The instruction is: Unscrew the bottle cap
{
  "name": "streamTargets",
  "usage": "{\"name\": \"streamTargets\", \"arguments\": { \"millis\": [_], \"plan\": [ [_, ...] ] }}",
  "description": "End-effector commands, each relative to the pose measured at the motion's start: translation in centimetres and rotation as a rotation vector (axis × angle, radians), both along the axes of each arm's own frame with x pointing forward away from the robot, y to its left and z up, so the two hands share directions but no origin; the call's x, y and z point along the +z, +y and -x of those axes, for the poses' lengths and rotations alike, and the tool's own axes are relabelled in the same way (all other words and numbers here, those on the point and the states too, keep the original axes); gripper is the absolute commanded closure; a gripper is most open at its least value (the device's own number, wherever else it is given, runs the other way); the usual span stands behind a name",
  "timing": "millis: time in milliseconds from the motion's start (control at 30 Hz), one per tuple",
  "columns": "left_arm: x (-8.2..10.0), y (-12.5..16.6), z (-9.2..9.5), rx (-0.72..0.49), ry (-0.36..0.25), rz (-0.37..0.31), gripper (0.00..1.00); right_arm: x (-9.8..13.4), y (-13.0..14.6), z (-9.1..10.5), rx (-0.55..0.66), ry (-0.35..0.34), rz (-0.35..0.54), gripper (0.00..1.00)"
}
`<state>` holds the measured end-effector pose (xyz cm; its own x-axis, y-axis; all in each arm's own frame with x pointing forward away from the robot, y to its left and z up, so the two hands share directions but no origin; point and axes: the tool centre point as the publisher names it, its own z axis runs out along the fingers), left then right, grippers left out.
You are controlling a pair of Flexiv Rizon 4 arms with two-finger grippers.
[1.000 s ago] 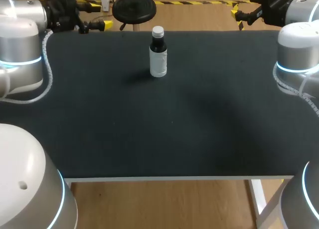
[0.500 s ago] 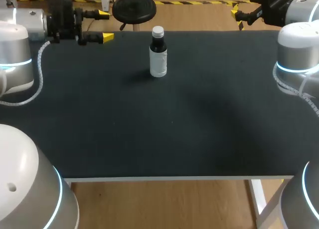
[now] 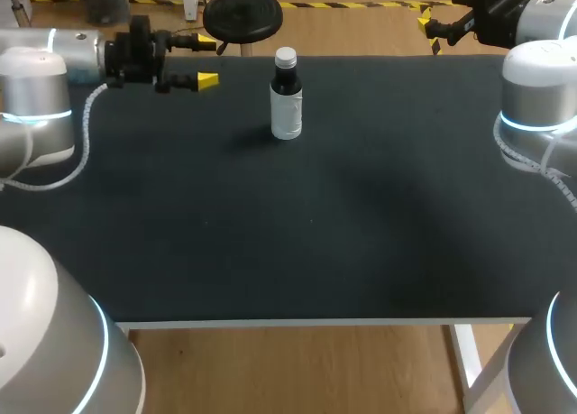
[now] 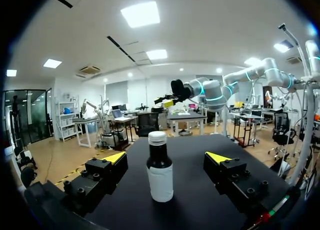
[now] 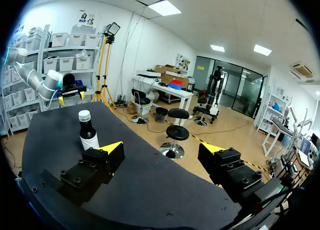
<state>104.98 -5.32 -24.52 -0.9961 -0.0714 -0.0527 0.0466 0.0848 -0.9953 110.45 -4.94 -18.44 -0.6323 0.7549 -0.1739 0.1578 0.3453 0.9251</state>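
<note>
A small dark bottle (image 3: 287, 103) with a white label and a silver-grey cap (image 3: 286, 56) stands upright at the far middle of the black table (image 3: 315, 225). My left gripper (image 3: 206, 61) is open, level with the bottle's upper half and a short way to its left, fingers pointing at it. In the left wrist view the bottle (image 4: 160, 176) stands ahead of the open gripper (image 4: 166, 158), centred between the yellow tips and untouched. My right gripper (image 3: 442, 10) hangs open beyond the far right edge. In the right wrist view the bottle (image 5: 88, 135) stands far off beside that gripper (image 5: 162, 148).
The table's white front edge (image 3: 315, 323) runs across the near side. Large grey arm links (image 3: 536, 98) rise at the right side and others (image 3: 36, 98) at the left. Both near corners are filled by arm bases (image 3: 45, 342).
My left arm has swung in from the far left corner toward the bottle, its fingers now pointing at it. The right arm and the bottle have not moved.
</note>
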Motion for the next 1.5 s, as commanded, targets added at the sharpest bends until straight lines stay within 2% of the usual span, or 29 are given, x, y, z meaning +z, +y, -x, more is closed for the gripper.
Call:
{"name": "streamTargets", "arguments": {
  "millis": [33,300,900,1500],
  "plan": [
    [-0.7,-1.0,-1.1,-0.045,0.007,0.006,0.00,0.0,0.0,0.0,0.000,0.001,0.000,0.00],
    [-1.2,-3.2,-1.8,-0.068,0.023,-0.005,0.00,0.0,0.0,0.0,0.000,0.001,0.000,0.00],
    [-3.2,-7.0,-3.5,-0.133,0.061,0.020,0.00,0.0,0.0,0.0,0.000,0.001,0.000,0.00],
    [-4.0,-10.1,-4.6,-0.190,0.071,0.033,0.00,0.0,0.0,0.0,0.000,0.001,0.000,0.00]
  ]
}}
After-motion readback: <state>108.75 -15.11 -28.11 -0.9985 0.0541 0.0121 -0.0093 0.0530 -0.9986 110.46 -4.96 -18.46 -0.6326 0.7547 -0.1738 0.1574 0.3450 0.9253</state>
